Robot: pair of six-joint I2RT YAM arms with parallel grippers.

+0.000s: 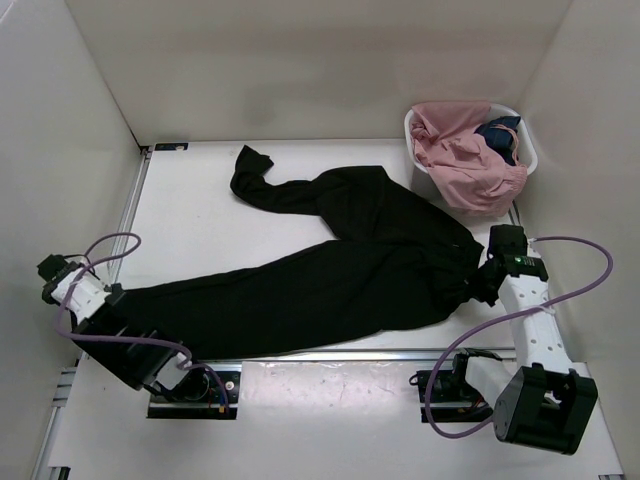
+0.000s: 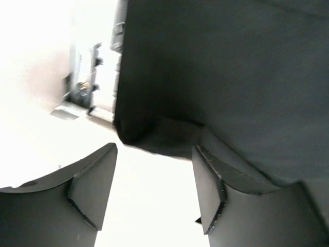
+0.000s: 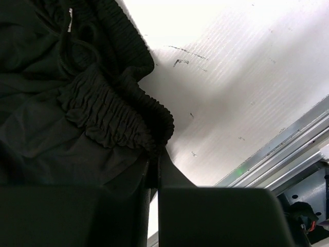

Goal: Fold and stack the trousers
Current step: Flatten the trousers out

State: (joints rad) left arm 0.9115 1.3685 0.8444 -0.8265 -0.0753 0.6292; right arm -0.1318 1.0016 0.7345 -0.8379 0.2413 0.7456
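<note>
The black trousers [image 1: 340,270] lie spread across the table, one leg reaching to the far left corner and the other running to the near left. My left gripper [image 1: 118,297] sits at the end of that near leg. In the left wrist view it [image 2: 154,154] is open, with bare table between its fingers and the leg hem [image 2: 154,135] just beyond the tips. My right gripper [image 1: 480,284] is at the waist end. In the right wrist view it [image 3: 155,157] is shut on the gathered elastic waistband [image 3: 113,116], with the drawstring [image 3: 64,46] loose above.
A white basket [image 1: 414,128] at the back right holds a pink garment [image 1: 465,165] and a small dark blue garment [image 1: 498,135]. A metal rail [image 1: 350,355] runs along the table's near edge. White walls close in on the left, back and right.
</note>
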